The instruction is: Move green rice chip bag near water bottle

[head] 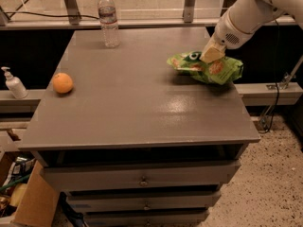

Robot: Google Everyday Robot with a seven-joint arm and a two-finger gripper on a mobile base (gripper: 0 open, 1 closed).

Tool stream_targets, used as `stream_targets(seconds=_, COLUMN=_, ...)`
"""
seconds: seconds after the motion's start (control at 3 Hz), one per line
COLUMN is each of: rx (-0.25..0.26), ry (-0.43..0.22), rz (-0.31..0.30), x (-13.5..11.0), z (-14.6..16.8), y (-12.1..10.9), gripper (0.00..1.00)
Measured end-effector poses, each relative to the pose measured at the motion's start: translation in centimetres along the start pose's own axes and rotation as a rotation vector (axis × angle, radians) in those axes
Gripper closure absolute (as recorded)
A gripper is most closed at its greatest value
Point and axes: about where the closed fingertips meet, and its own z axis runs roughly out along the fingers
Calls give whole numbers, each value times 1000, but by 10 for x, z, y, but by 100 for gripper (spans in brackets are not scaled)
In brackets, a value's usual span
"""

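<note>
The green rice chip bag [218, 70] is at the right edge of the grey cabinet top [128, 108]. Its left end is raised off the surface, with a shadow under it. My gripper [211, 54] comes down from the upper right on the white arm and is shut on the bag's top middle. The water bottle [109, 20], clear with a white cap and a white-and-red label, stands upright at the back of the top, left of the middle, well away from the bag.
An orange [62, 83] lies near the left edge of the top. A white pump dispenser [13, 83] stands on a ledge to the left. Drawers are below the front edge. A cardboard box [23, 207] sits on the floor at lower left.
</note>
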Motion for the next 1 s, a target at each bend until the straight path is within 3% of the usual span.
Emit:
stream_targets(seconds=0.67, rx=29, ry=-155, rz=-98, x=-79, z=-30, y=-11, gripper=100)
stream_targets(seconds=1.0, rx=29, ry=-155, rz=-98, x=-79, z=-30, y=-11, gripper=100)
